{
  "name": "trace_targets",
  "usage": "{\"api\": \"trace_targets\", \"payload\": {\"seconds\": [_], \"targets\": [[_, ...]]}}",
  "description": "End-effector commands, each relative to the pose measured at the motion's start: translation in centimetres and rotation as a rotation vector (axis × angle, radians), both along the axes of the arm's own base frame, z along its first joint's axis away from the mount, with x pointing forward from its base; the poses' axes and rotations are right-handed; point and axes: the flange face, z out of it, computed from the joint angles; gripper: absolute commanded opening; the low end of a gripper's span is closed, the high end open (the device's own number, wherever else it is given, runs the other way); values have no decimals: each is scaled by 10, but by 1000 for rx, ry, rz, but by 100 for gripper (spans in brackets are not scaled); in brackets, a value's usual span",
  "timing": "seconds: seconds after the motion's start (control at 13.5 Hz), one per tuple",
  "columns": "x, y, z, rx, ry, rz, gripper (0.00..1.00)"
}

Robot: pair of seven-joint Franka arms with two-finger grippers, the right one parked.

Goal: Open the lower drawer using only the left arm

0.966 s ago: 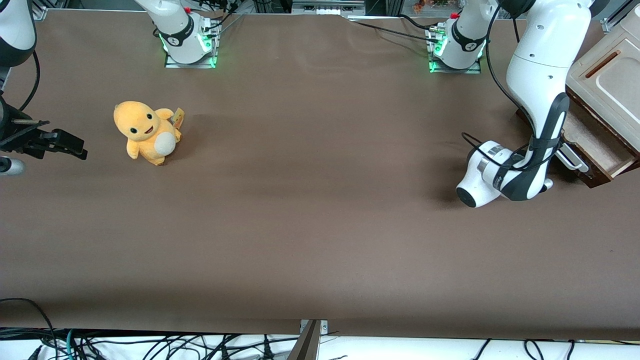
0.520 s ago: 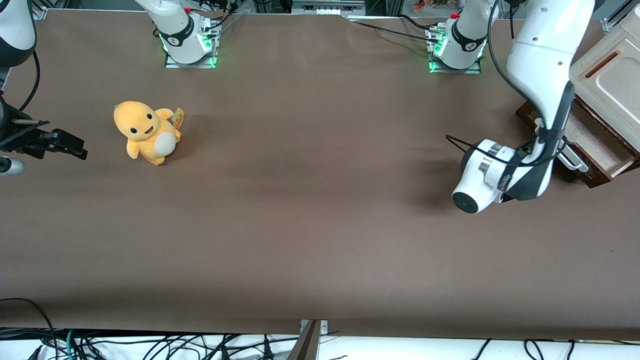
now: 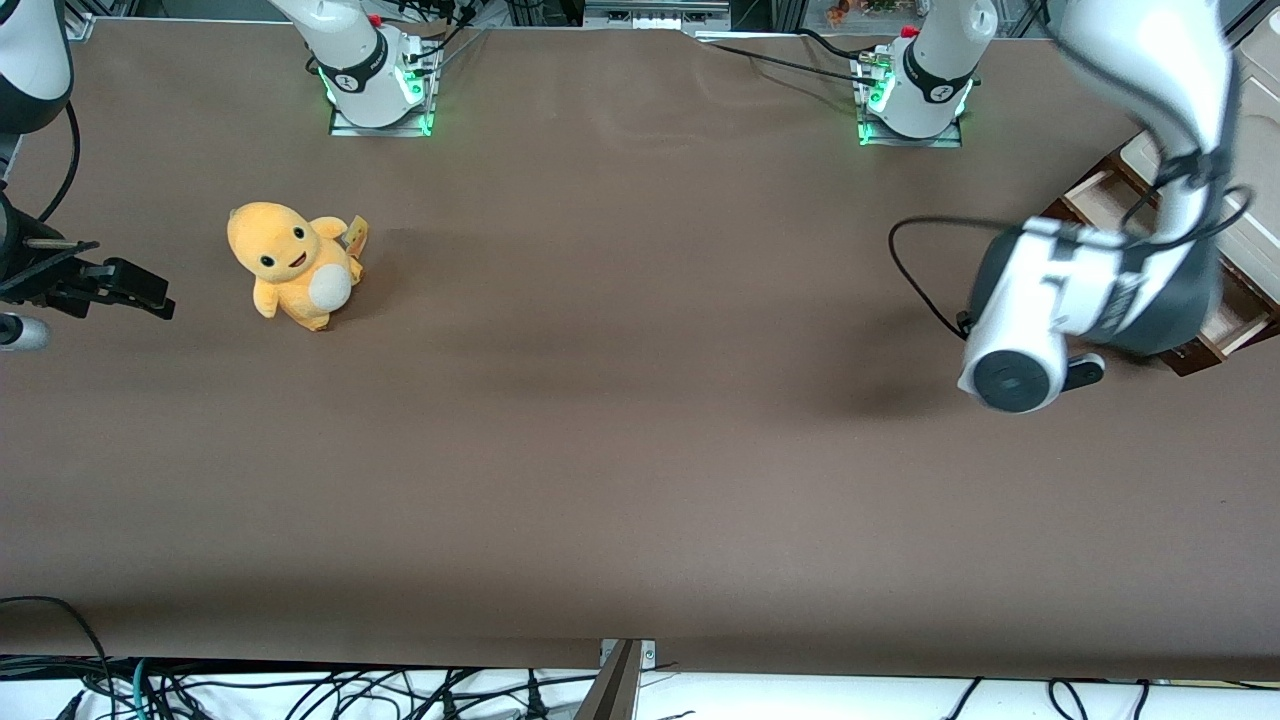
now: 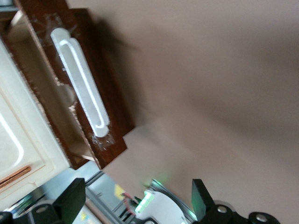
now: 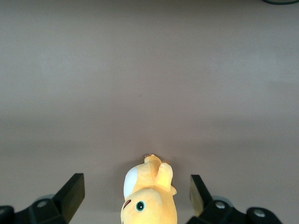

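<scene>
My gripper [image 4: 135,205] hangs in the air with its fingers [image 4: 70,200] spread wide and nothing between them, well clear of the lower drawer [image 4: 100,100]. From the wrist camera I see the drawer pulled out from under the cream-white upper drawer [image 4: 16,140], its pale inner sides showing and the long white bar handle [image 4: 80,83] lying along its dark-brown front. The gripper touches neither handle nor wood.

From the front camera, the left arm [image 3: 1090,290] stands above the drawer's front and covers much of it; parts of the drawer [image 3: 1215,335] show on both sides of the dark grey wrist, with a black cable [image 3: 905,265] looping out from the arm over the table [image 3: 640,450].

The table is covered in plain brown material, faintly creased. Well away from the drawer, toward the parked arm's end, an orange plush toy [image 3: 292,265] lies on its back. Two white arm bases with green lights [image 3: 375,75] stand farther from the front camera than the drawer. Nearer that camera than the drawer, tangled cables [image 3: 300,690] lie just off the table's edge.
</scene>
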Motion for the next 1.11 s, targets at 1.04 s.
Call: {"api": "trace_targets", "payload": {"seconds": [1.04], "targets": [[-55,10,183,-561,-529,-391,100]]}}
